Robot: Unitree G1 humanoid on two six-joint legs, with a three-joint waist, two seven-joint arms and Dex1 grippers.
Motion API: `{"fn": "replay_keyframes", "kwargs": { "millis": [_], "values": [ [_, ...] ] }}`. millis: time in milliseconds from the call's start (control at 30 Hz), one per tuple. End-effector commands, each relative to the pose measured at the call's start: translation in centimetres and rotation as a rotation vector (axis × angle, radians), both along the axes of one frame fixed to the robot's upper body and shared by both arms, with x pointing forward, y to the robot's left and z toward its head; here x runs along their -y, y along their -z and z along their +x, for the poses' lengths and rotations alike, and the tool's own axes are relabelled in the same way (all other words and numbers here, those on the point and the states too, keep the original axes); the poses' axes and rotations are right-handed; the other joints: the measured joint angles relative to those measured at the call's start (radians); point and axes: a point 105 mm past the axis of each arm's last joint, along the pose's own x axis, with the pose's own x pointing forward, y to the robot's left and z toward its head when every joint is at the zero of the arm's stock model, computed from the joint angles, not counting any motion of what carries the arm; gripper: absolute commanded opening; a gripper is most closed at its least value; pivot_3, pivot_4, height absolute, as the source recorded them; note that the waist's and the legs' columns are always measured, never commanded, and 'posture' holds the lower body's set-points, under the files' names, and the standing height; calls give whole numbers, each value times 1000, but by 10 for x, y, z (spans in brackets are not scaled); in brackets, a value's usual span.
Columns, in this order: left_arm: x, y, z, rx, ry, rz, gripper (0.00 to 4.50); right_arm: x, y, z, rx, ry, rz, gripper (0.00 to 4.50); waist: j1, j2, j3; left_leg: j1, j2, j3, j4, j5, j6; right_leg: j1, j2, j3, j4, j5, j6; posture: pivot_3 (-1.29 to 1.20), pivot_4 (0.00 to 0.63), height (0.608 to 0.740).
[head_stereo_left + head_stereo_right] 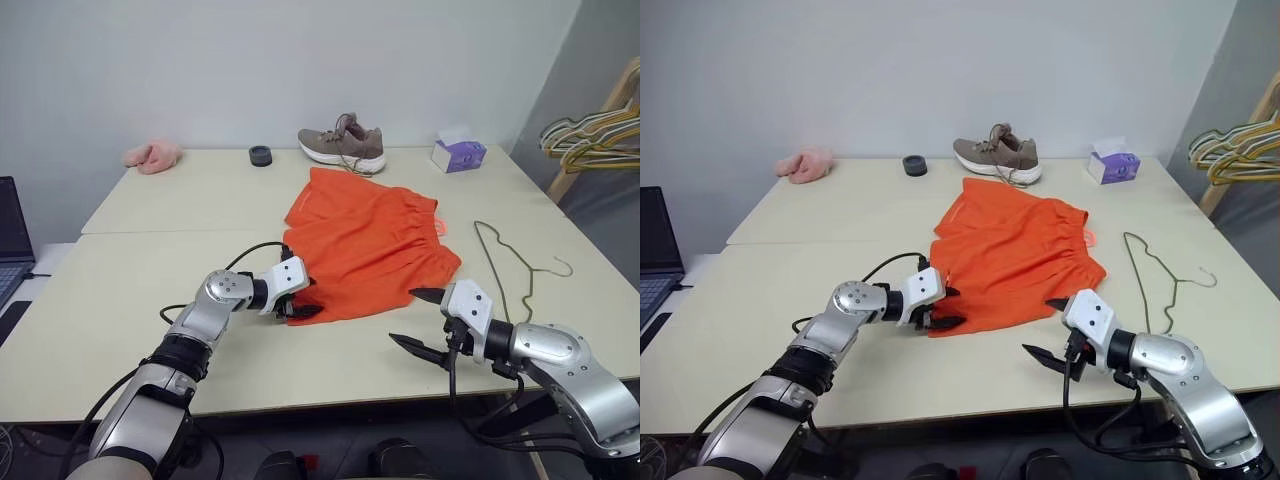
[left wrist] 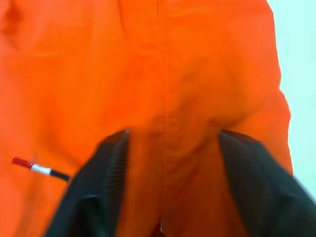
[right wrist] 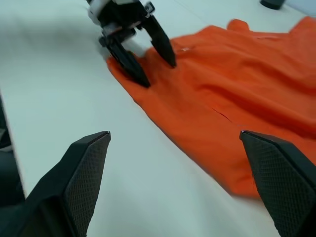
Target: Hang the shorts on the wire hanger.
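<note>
Lying flat on the table (image 1: 150,300), the shorts (image 1: 370,245) served as landmark. The left gripper (image 1: 303,300) sat at their near-left corner, fingers (image 3: 163,44) partly spread and pressed onto the cloth, a fold between them; whether it was gripped could not be told. The right gripper (image 1: 425,320) hovered just off the shorts' near edge, jaws wide and empty. The hanger (image 1: 510,265) lay just right of the shorts, the shoe (image 1: 343,147) beyond them.
</note>
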Motion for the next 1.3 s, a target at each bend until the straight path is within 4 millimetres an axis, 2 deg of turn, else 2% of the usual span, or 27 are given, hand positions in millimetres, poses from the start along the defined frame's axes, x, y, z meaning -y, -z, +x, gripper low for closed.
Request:
{"fn": "replay_keyframes", "kwargs": {
  "millis": [33,133,200,333,500,600,700,933,1000,1100,1300],
  "values": [
    [-15,16,-8,-57,-19,62,1630,10,-9,11,64,11,-48,4500,-9,0,0,0,0,0,0,0,0,2,0,0,0,0,0,-188,44,740],
    [-19,15,-9,-59,-34,49,724,22,-6,19,80,5,-135,4500,-15,1,0,1,0,0,0,0,0,3,0,0,0,0,0,-184,39,740],
    [-23,8,-6,-40,-63,23,100,40,-6,39,171,31,-272,4500,-22,1,0,1,0,0,0,0,0,4,0,0,0,0,0,-183,38,740],
    [-34,-18,8,34,-137,-39,17,61,-8,70,298,28,-479,4500,-38,1,1,2,0,0,0,1,1,3,-1,0,0,1,0,-179,38,740],
    [-53,-44,17,101,-213,-81,17,67,-4,100,412,-35,-663,4500,-50,3,3,-4,0,0,-1,1,1,-3,0,1,0,1,0,-168,37,740],
    [-60,-56,15,114,-225,-110,17,62,4,113,459,-110,-744,4500,-59,4,5,-4,-1,0,-2,0,1,-3,-2,0,0,3,-2,-155,35,740],
    [-61,-62,8,113,-212,-123,17,43,4,125,509,-148,-745,4500,-62,4,5,-4,-1,-1,-3,0,0,-3,-2,-1,0,3,-3,-149,33,740],
    [-62,-67,-3,105,-213,-133,17,1,9,140,580,-260,-786,4500,-65,5,6,-4,-2,-2,-3,0,0,-3,-3,-2,2,3,-3,-140,30,740],
    [-63,-66,-5,102,-216,-133,17,-4,9,146,593,-266,-805,4500,-65,5,6,-4,-2,-3,-2,0,0,-3,-3,-2,2,3,-3,-140,30,740],
    [-64,-65,-7,98,-220,-131,0,-4,11,152,586,-266,-837,3862,-63,5,6,-4,-2,-4,-1,0,0,-2,-3,-2,3,3,-3,-140,31,740],
    [-71,-64,-11,89,-241,-123,0,-3,9,161,602,-237,-860,1704,-64,5,6,-4,-3,-5,-1,0,0,-1,-6,-2,3,3,-3,-139,28,740]
  ]
}}
